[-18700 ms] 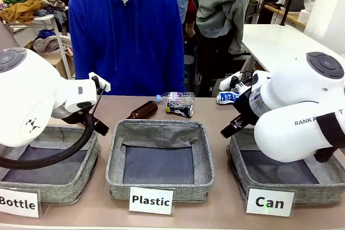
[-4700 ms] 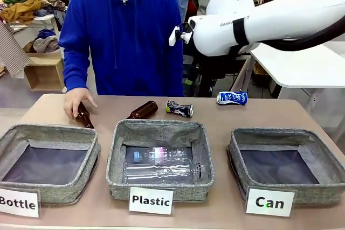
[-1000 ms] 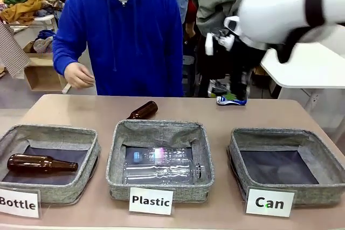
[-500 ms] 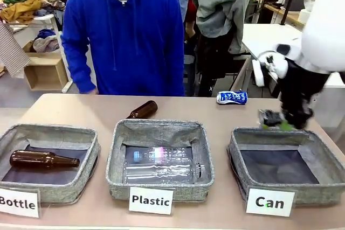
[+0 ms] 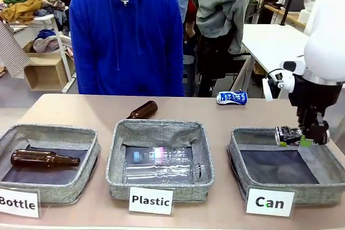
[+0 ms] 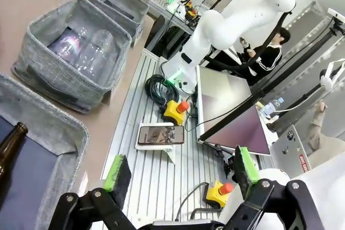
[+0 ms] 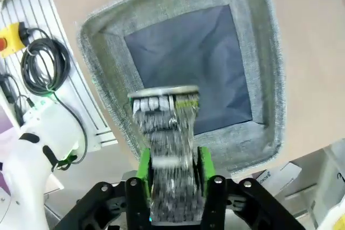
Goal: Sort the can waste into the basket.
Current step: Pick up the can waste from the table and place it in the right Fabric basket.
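Tan laminate, the worktop [image 5: 226, 117] runs across in front of me, and a person in a blue hoodie [image 5: 126, 30] stands at its far side. Three grey woven baskets sit in a row along my edge. The one carded "Bottle" [image 5: 92, 149] is on my left and has a brown glass bottle [image 5: 43, 159] lying in it. The one carded "Plastic" [image 5: 114, 160] is in the middle and holds clear plastic bottles [image 5: 161, 165]. The basket [image 5: 235, 154] on my right has a white card [image 5: 269, 202] reading "Can".

My right gripper [image 5: 308, 137] hangs over the far rim of that basket, fingers pointing down. In the right wrist view the dark lining of the basket lies straight below. The black and silver can [image 5: 287, 136] is lengthwise between my green pads, above the basket's far side and not touching its floor. That can is streaked with blur while the pads and basket are sharp. I cannot tell whether the pads are clamping it or have just let go.

My left gripper [image 6: 180, 171] stands wide, with nothing between its pads, off the near edge of the worktop by the "Bottle" basket.

A second brown bottle [image 5: 143, 110] lies on the worktop behind the middle basket. The blue and white can [image 5: 232, 98] lies on its side near the far edge, well apart from the basket.
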